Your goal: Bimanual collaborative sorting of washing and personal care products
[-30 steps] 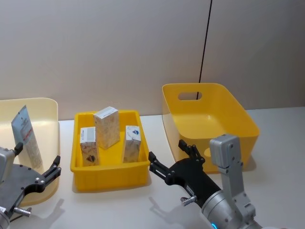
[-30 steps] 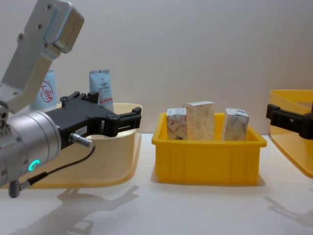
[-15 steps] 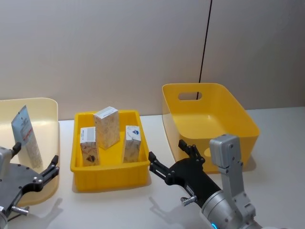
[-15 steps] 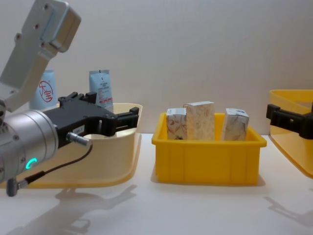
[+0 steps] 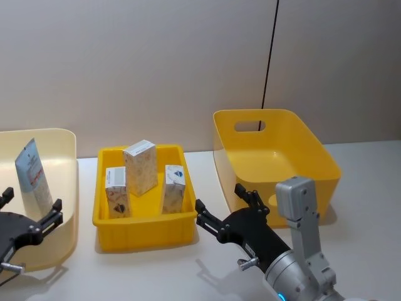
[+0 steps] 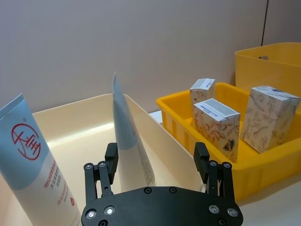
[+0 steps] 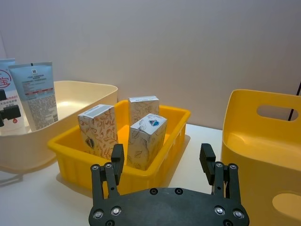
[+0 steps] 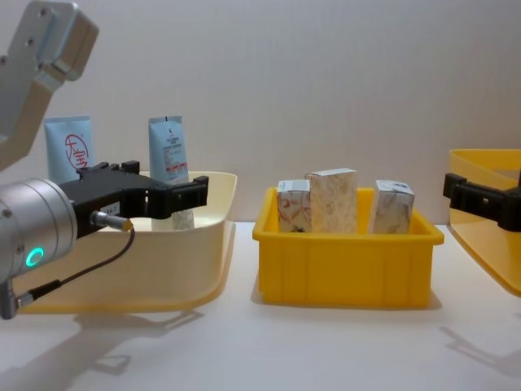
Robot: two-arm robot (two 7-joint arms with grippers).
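Chest view: left hand, fingers spread, before 2 tubes in bin.

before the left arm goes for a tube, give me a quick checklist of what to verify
1. Left gripper open and holding nothing: ok, fingers spread.
2. Plain tube lined up between its fingers: ok in the left wrist view, where it stands edge-on. Gap to it: cannot tell.
3. Red-mark tube out of the path: ok, it leans off to one side in the same pale bin.
4. Right gripper open and away from the tubes: ok, it hovers above the table to the right of the yellow tray.
5. Three cartons upright in that tray: ok.
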